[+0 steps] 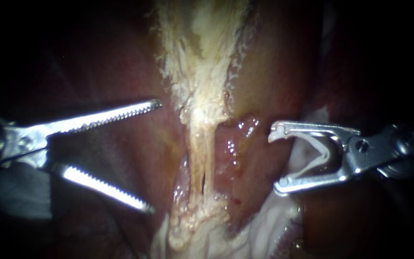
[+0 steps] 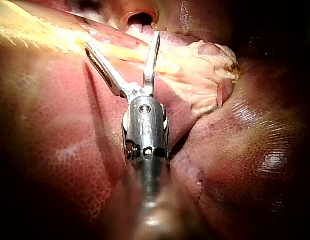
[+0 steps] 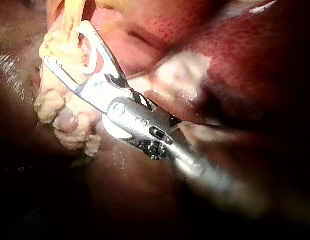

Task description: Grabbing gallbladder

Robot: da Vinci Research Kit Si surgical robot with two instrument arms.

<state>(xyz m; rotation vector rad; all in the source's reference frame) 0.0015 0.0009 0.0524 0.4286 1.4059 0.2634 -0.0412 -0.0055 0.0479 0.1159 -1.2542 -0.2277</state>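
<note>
A pale, frayed band of tissue (image 1: 197,57) runs down the middle and narrows into thin strands (image 1: 203,158); I cannot tell which part is the gallbladder. Left of the strands, apart from them, my left instrument (image 1: 153,156) has its toothed jaws open with nothing between them. In the left wrist view its jaws (image 2: 122,40) gape just above the pale tissue (image 2: 195,70). Right of the strands, my right instrument (image 1: 275,158) has its jaws wide, with a white clip (image 1: 319,153) seated between them and touching both. Its tips (image 3: 63,43) are held short of the lumpy pale tissue (image 3: 54,110).
Dark red liver (image 1: 97,67) lies on both sides of the band, its mottled surface (image 2: 49,125) filling the left wrist view. Wet pink tissue (image 1: 233,144) sits just right of the strands. White lumpy tissue (image 1: 264,225) spreads below the right instrument.
</note>
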